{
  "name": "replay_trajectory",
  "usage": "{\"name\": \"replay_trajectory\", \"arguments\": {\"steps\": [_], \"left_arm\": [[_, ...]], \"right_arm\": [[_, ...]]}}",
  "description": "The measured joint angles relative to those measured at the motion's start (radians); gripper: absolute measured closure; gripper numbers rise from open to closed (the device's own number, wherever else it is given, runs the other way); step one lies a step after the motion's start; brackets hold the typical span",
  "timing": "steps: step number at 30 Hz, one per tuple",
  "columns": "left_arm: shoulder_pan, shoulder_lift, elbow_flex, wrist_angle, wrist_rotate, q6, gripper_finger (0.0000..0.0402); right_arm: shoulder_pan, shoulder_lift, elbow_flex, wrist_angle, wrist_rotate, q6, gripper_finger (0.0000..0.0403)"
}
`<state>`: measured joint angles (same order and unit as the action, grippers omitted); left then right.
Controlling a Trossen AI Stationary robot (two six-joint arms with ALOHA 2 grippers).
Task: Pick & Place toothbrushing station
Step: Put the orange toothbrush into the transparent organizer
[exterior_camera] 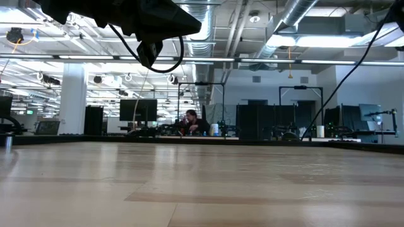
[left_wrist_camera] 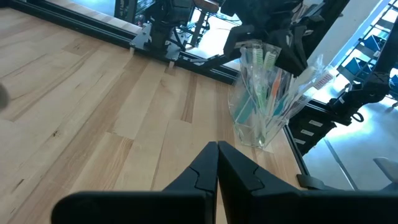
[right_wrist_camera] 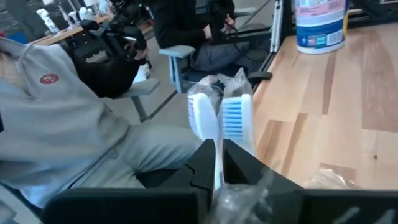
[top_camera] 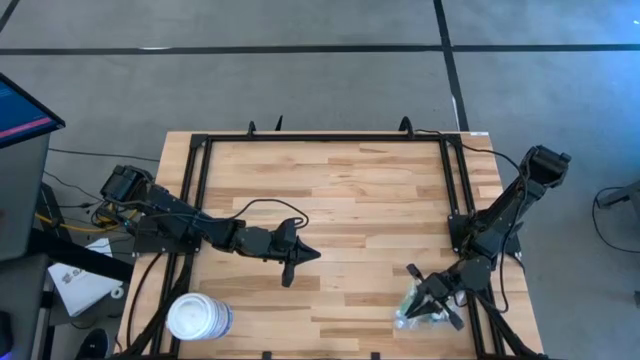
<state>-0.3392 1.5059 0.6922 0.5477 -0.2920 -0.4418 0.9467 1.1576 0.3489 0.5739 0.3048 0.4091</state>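
The toothbrushing station (left_wrist_camera: 261, 99) is a clear plastic holder with several toothbrushes in it. It stands on its base (left_wrist_camera: 256, 140) near the table's front right corner (top_camera: 415, 308). My right gripper (right_wrist_camera: 217, 165) is at its top, nearly shut, with a white brush head (right_wrist_camera: 202, 118) and a blue-bristled one (right_wrist_camera: 236, 118) rising just past its fingers. My left gripper (top_camera: 300, 256) hovers shut with nothing in it over the table's middle, pointing toward the station (left_wrist_camera: 217, 163). My right gripper pinches a thin white strip (right_wrist_camera: 217, 169) between its two fingers, just below the two brush heads at the station's top. Whether this is a brush's neck or the holder's rim I cannot tell. The fingers come in slanting from the right side, and the station's base stays on the table.
A large white round tub (top_camera: 198, 318) stands at the front left corner. Black frame rails (top_camera: 455, 200) run along the table's sides and far edge. A person in grey (right_wrist_camera: 62, 124) sits beyond the table's edge. Bare wood (top_camera: 350, 200) lies between the two arms.
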Motion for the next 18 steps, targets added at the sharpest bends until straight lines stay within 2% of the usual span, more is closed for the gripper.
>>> {"name": "replay_trajectory", "arguments": {"steps": [12,18], "left_arm": [[0.0,0.0,0.0,0.0,0.0,0.0,0.04],[0.0,0.0,0.0,0.0,0.0,0.0,0.04]], "right_arm": [[0.0,0.0,0.0,0.028,0.009,-0.026,0.0318],[-0.001,-0.022,0.0,0.054,0.01,-0.066,0.0304]]}}
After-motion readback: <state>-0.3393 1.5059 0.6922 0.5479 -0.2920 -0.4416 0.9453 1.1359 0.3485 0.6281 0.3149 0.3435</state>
